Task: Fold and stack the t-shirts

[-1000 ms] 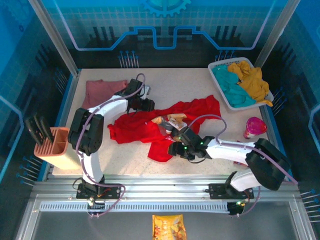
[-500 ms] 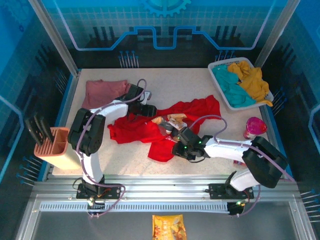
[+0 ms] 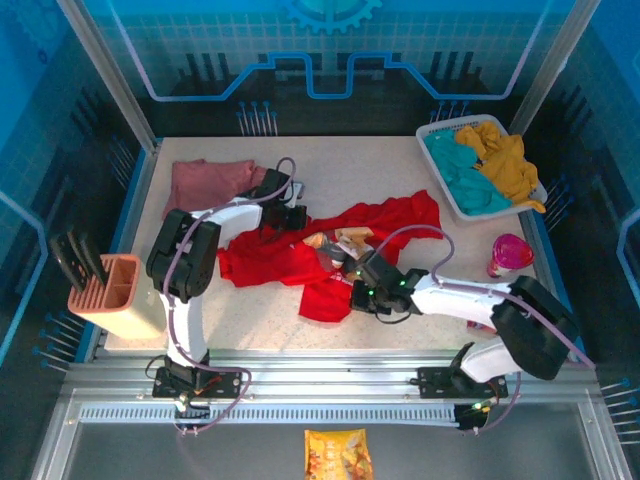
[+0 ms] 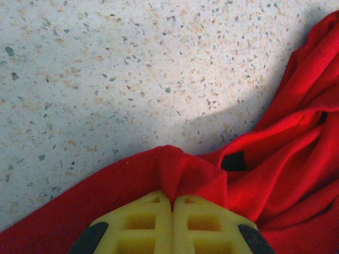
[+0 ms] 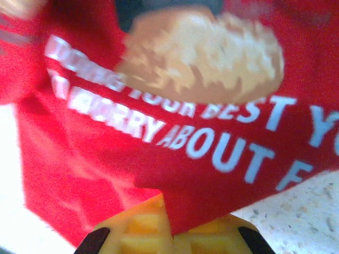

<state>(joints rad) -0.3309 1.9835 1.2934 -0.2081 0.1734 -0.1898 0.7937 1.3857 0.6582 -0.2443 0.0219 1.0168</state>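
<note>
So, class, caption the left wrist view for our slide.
Left pincer shut on a pinched fold of the red t-shirt, lying on the speckled tabletop.

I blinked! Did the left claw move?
Yes. The left claw moved down onto the red shirt's edge.

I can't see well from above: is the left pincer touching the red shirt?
Touching. The left wrist view shows the left pincer shut on a raised fold of the red shirt, the cloth squeezed right in its grip.
</note>
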